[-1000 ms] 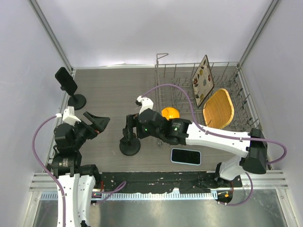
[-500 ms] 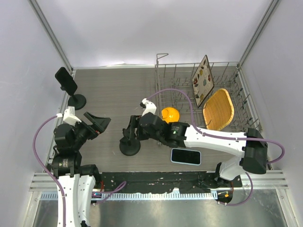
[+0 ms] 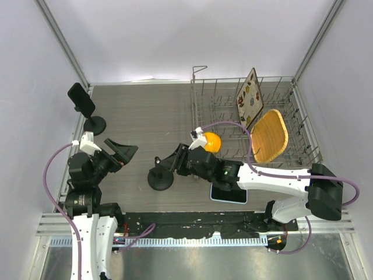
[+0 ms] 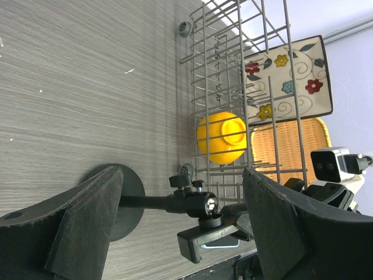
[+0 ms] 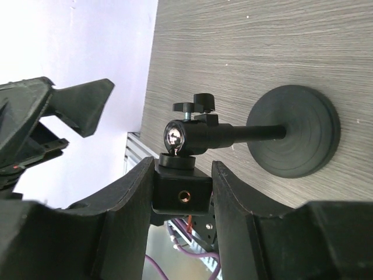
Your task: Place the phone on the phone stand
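Observation:
The phone [image 3: 233, 197] lies flat near the table's front edge, partly under my right arm; a sliver of the phone [image 4: 224, 244] shows in the left wrist view. The black phone stand [image 3: 159, 178] has a round base [image 5: 294, 131], a thin stem and a ball-joint holder [image 5: 182, 195]. My right gripper [image 3: 176, 163] [image 5: 183, 167] is shut on that holder, a finger pressed on each side. My left gripper [image 3: 119, 153] [image 4: 182, 175] hovers open to the stand's left, nothing between its fingers. The stand [image 4: 201, 205] shows beyond them.
A wire dish rack [image 3: 227, 116] fills the back right, holding a yellow bowl [image 3: 210, 140], a flowered plate [image 3: 249, 99] and a wicker plate [image 3: 269, 135]. A second black stand [image 3: 84, 105] is at the back left by the wall.
My right wrist has turned and dropped a little and the jaws have narrowed onto the stand's holder. The left arm has hardly moved.

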Controlling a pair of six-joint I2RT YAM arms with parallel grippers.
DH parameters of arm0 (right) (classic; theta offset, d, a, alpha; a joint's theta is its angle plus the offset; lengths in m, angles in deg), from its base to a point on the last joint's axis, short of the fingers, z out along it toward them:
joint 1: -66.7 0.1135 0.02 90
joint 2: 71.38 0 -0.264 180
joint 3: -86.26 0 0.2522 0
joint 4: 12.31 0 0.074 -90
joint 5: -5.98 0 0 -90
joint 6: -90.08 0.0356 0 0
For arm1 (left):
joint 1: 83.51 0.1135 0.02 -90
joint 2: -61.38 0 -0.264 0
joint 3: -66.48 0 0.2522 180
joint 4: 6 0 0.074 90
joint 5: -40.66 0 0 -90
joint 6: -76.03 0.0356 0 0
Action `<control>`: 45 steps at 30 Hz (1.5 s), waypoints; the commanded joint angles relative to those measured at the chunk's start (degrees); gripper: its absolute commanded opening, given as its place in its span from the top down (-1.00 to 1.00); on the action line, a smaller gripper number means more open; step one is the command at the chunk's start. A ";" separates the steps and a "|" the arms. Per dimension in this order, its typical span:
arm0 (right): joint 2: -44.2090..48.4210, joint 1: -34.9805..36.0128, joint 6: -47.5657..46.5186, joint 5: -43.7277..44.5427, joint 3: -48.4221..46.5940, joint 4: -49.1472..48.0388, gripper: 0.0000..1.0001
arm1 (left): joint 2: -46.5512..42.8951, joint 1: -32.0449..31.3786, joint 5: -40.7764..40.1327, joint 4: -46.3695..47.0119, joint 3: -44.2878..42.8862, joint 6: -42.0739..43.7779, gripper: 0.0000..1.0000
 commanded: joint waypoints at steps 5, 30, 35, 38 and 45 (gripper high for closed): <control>-0.80 -0.86 8.76 -0.30 6.40 -11.90 0.60 | -0.22 -0.02 4.02 6.47 3.40 -4.95 -0.75; -8.26 -0.42 -7.40 10.16 -8.61 -11.46 0.99 | 0.22 -0.02 6.13 11.75 5.08 -6.54 -0.70; -13.27 -1.13 -8.29 11.91 -15.81 -12.87 0.99 | -1.45 -0.02 -0.28 7.80 1.82 -3.64 -0.70; -15.82 -1.92 -7.32 12.96 -17.75 -16.28 0.99 | -1.01 -0.11 -2.66 5.86 -0.47 -1.53 -0.71; -21.10 -3.76 -9.15 14.45 -20.39 -24.91 0.99 | 0.04 -0.02 -3.72 5.07 -2.14 -0.65 -0.72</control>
